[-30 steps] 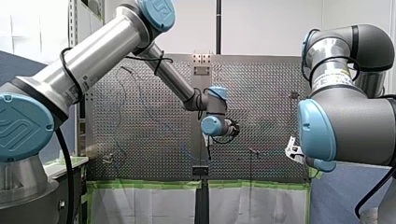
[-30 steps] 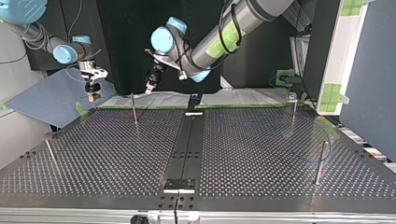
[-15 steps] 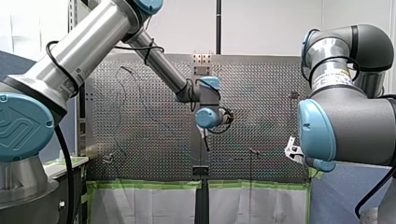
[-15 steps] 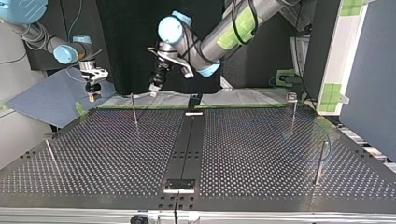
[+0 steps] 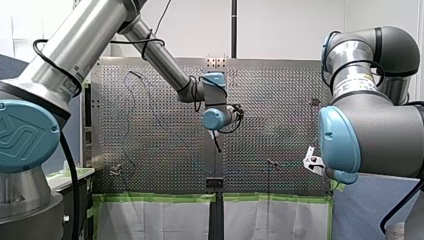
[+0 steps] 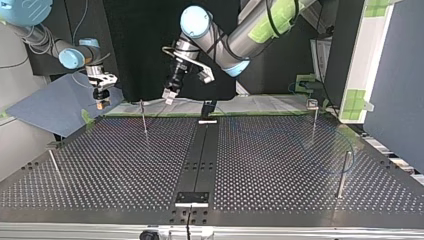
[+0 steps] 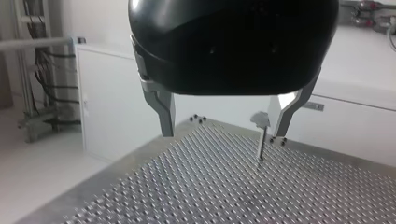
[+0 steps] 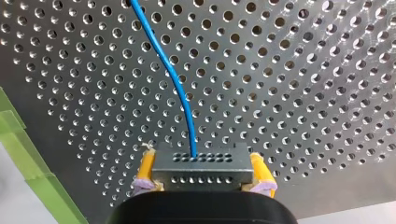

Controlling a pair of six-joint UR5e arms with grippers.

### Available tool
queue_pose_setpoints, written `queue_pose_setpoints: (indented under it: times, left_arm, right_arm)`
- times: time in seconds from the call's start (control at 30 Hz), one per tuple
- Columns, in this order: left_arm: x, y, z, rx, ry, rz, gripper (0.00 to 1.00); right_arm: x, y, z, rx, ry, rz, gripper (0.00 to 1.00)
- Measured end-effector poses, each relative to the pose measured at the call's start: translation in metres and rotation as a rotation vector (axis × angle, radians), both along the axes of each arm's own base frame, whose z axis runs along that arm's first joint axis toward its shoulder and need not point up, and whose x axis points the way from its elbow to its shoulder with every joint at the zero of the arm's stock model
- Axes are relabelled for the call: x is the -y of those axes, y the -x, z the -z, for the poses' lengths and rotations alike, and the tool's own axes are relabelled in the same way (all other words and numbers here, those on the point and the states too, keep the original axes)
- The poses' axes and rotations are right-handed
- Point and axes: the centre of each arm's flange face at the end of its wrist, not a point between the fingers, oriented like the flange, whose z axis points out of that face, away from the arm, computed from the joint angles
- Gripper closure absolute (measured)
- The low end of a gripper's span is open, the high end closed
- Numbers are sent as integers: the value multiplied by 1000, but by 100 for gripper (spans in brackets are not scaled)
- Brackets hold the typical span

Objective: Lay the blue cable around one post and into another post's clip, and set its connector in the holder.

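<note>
- Over the last second my left arm has lifted and swung toward the front view's left. It has carried the left gripper (image 6: pixel 169 95) a little toward the top view's right. My right arm has hardly shifted.
- The left gripper hangs in the air above the edge of the bench (image 6: pixel 125 165) nearest the arms, well clear of the perforated surface. In the left wrist view its metal fingers (image 7: pixel 166 112) are released and spread wide with nothing between them.
- Ahead of the left gripper, just beside one finger in the left wrist view, a thin post with a clip head (image 7: pixel 260 140) stands upright on the bench.
- The right gripper (image 8: pixel 201 158) is at the top view's left, off the bench's corner. Its yellow-padded fingers (image 8: pixel 145 165) are clenched on the grey connector (image 8: pixel 201 176), one on each end.
- The blue cable (image 8: pixel 175 84) leaves the connector's face and runs away over the perforated bench.
- In the top view a faint blue loop lies on the bench at the view's right, near an upright post (image 6: pixel 345 172).
</note>
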Motion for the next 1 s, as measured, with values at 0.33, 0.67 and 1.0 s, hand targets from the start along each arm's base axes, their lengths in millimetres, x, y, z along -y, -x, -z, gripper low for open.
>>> queue_pose_setpoints:
  times: [0.33, 0.67, 1.0]
  left_arm:
    - [-23, 7, -25, 69, 43, 22, 1]
    - [-43, 21, -47, 136, 79, 7, 1]
    - [-71, 26, -40, 170, 64, -88, 1]
  right_arm:
    - [0, -2, 0, 1, 0, -4, 100]
    - [-1, -4, 0, 2, -1, -9, 100]
    - [-1, -5, 0, 2, 0, -11, 100]
